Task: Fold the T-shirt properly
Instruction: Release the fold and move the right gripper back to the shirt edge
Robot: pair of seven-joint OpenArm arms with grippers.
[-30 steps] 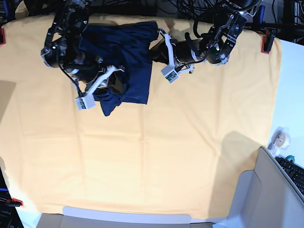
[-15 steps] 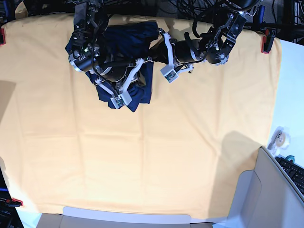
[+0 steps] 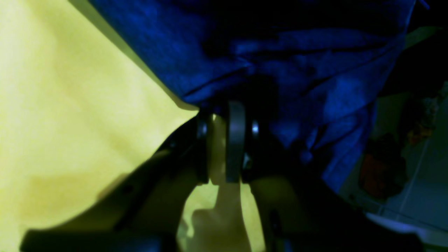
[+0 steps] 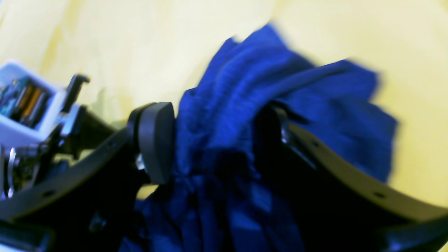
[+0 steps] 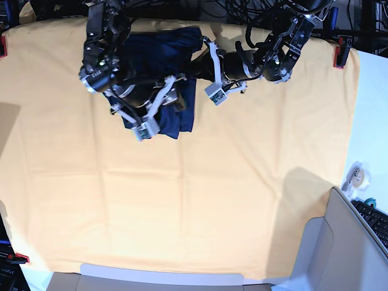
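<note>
The dark navy T-shirt lies bunched at the far middle of the yellow-orange table cloth. My right gripper is over the shirt's front part and is part open around a thick bunch of its fabric, which fills the space between the two fingers. My left gripper is at the shirt's right edge. In the left wrist view its fingers stand almost together, with their tips at the edge of the shirt, well above the cloth.
Red clamps hold the cloth at the table's corners. A tape roll, a keyboard and a grey box are at the right. Cables hang along the far edge.
My right gripper has swung from the shirt's lower left to the right over the shirt, carrying fabric with it, then back a little to the left. The left arm has hardly moved.
</note>
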